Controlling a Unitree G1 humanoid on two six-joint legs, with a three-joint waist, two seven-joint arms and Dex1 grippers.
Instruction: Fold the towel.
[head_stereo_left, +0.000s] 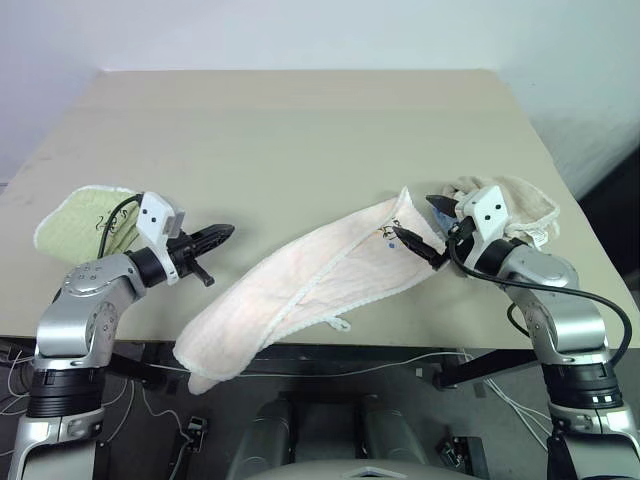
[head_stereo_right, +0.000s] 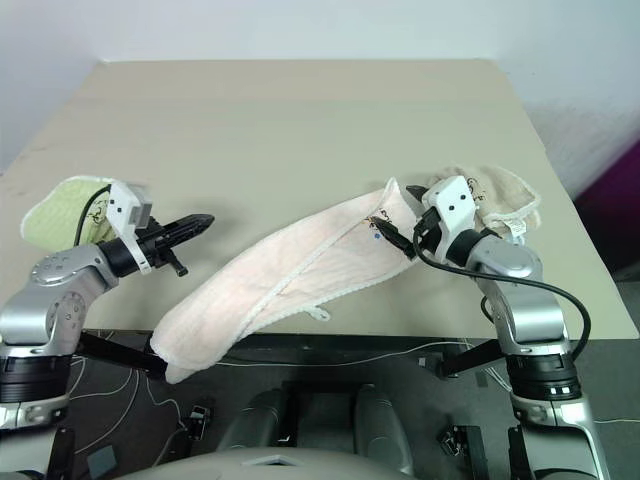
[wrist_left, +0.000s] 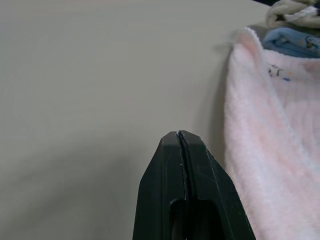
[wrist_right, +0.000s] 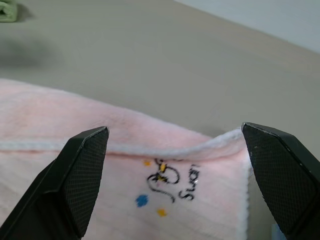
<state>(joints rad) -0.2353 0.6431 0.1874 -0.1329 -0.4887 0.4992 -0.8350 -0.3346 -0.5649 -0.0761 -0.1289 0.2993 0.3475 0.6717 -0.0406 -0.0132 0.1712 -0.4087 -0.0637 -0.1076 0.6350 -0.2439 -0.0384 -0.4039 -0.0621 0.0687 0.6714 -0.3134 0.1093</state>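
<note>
Left eye view: pink towel (head_stereo_left: 300, 290) lying as a long, half-folded strip across the table (head_stereo_left: 300, 130), running from about 2 o'clock down to 7 o'clock, with the lower end hanging over the near edge. Right tool (head_stereo_left: 418, 234) spread wide at the embroidered end, probably lined up to pinch that corner. Left tool (head_stereo_left: 212, 238) closed and empty, just beside the strip at 9 o'clock, likely waiting. Green towel (head_stereo_left: 85, 220) behind the left arm, beige towel (head_stereo_left: 515, 205) behind the right arm, both set aside near the side edges.

Left wrist view: black fingers pressed together, holding nothing; pink terry cloth close beside them at 3 o'clock.

Right wrist view: two fingers well apart, the hemmed edge and small dark embroidery (wrist_right: 170, 180) between them, not yet gripped.

Surface plain matt beige, mostly bare; pale wall behind, cables on the floor below.
</note>
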